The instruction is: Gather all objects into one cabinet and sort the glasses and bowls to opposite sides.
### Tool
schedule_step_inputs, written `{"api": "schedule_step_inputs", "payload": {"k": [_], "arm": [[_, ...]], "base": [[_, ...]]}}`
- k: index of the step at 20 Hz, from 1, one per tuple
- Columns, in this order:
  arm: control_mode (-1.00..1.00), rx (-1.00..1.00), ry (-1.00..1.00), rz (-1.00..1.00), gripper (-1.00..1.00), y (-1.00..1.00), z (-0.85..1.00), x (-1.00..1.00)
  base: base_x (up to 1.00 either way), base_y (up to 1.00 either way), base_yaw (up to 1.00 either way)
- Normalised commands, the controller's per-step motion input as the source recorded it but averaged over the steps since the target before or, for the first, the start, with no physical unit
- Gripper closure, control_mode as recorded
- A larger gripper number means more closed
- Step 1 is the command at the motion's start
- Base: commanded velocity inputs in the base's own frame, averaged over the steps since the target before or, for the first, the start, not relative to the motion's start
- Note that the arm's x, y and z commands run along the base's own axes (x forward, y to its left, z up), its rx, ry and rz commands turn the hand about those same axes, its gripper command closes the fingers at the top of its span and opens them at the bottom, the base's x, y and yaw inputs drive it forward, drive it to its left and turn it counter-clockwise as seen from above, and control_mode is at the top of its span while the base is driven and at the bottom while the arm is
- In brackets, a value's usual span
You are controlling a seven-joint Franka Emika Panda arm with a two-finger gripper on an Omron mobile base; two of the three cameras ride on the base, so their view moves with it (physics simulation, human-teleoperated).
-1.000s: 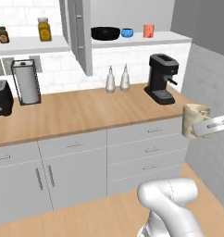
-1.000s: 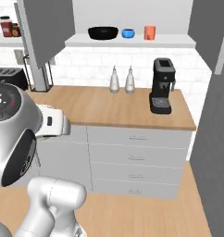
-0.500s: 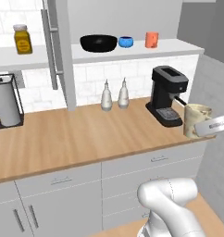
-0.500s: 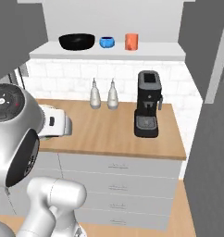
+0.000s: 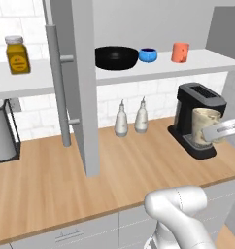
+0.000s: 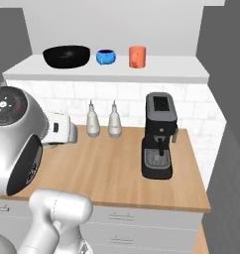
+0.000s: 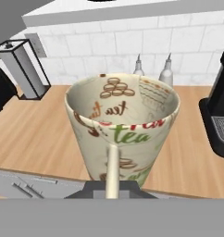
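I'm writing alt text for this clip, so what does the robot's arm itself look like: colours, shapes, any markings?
The arm is glossy white, built of rounded, tube-like links. Close to the right base view sits a bulbous white joint housing with a dark end cap carrying small red and white markings. The hand is a flat, light grey-white block with a dark slot on its side. No loose cables show.

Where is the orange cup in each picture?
Left base view: the orange cup stands on the white cabinet shelf, upper right, right of the blue bowl.
Right base view: it stands on the same shelf, top middle, right of the blue bowl.
Hand view: I cannot find it there.
Shared landmark: the black coffee machine on the counter, below the shelf.
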Motion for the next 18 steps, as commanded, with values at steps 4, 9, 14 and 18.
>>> {"api": "schedule_step_inputs", "payload": {"k": [4,9,14,18], "arm": [[1.00,0.00,0.00,0.00,1.00,0.00,0.00,0.00],[1.00,0.00,0.00,0.00,1.00,0.00,0.00,0.00],[1.00,0.00,0.00,0.00,1.00,0.00,0.00,0.00],[-1.00,0.00,-0.04,-0.02,1.00,0.00,0.12,0.33]], "base": [[0.90,-0.05,-0.09],[0.76,0.00,-0.04],[0.67,0.00,-0.01],[0.12,0.00,0.00]]}}
